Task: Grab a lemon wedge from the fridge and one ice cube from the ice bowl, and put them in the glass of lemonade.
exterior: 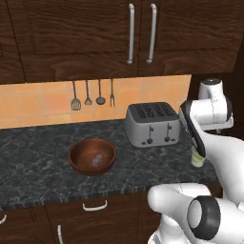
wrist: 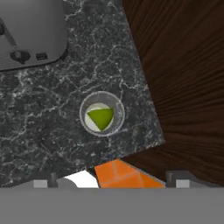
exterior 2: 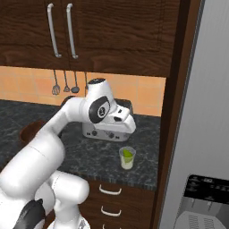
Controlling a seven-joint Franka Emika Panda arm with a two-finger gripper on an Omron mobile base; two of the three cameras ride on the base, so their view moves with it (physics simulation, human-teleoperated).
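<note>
Lemon wedge (wrist: 102, 117): 1, inside glass of lemonade (wrist: 102, 113); ice cube (exterior: 97, 159): 1, in ice bowl (exterior: 92, 156)

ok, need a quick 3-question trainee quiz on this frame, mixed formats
1. True or false: the lemon wedge already sits in the glass.
2. Where is the ice cube? A) in the glass B) in the bowl C) on the toaster
3. Fill in: seen from the base, the glass stands on the counter to the ___ of the toaster.

Key:
1. True; the hand view looks straight down on the wedge inside the glass.
2. B; a pale cube lies in the bowl.
3. Right, nearer the counter's front edge, toward the fridge.
</note>
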